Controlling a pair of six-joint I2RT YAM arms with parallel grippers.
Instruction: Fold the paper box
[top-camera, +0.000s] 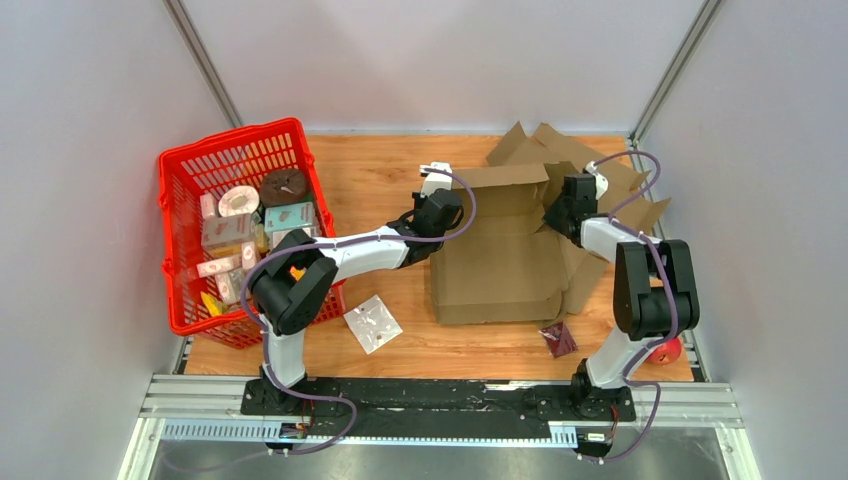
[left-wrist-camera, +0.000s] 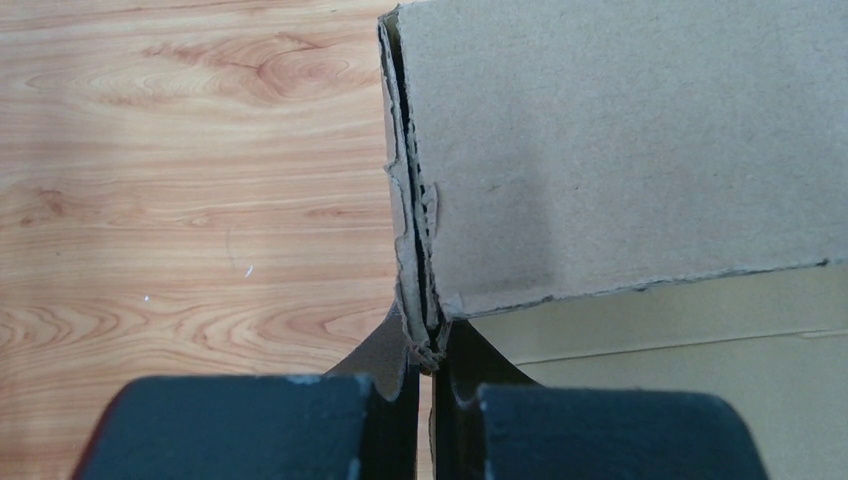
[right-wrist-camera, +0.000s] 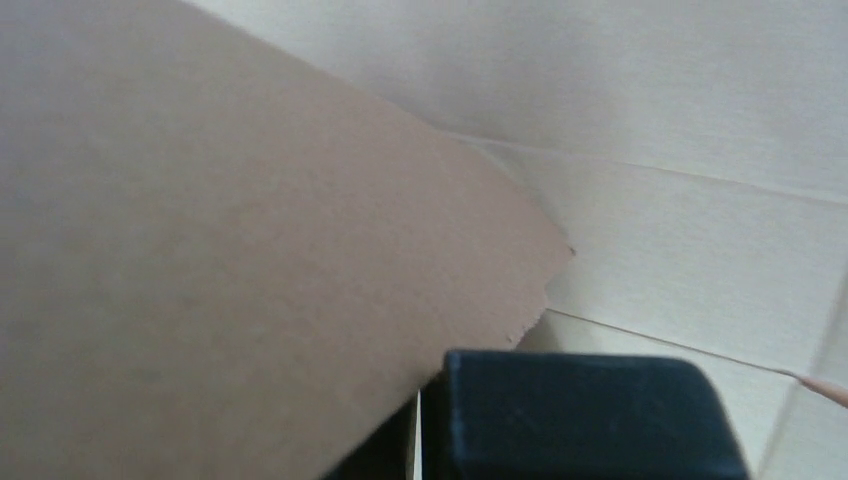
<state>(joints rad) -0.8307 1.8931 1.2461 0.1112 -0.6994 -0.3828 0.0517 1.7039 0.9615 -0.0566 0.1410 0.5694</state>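
The brown paper box (top-camera: 500, 265) lies partly folded on the wooden table, right of centre, with loose flaps (top-camera: 560, 150) standing up at its back. My left gripper (top-camera: 437, 207) is at the box's left wall. In the left wrist view my left gripper (left-wrist-camera: 428, 400) is shut on the frayed edge of that doubled wall (left-wrist-camera: 420, 300). My right gripper (top-camera: 558, 215) is at the box's right wall. In the right wrist view my right gripper (right-wrist-camera: 418, 440) is closed against a brown flap (right-wrist-camera: 230, 290) that hides one finger; pale inner panels (right-wrist-camera: 690, 250) lie beyond.
A red basket (top-camera: 230, 137) with several packaged items stands at the left, against my left arm. A clear packet (top-camera: 372, 322) and a dark red packet (top-camera: 558, 340) lie near the front edge. A red object (top-camera: 666, 351) sits by the right arm's base.
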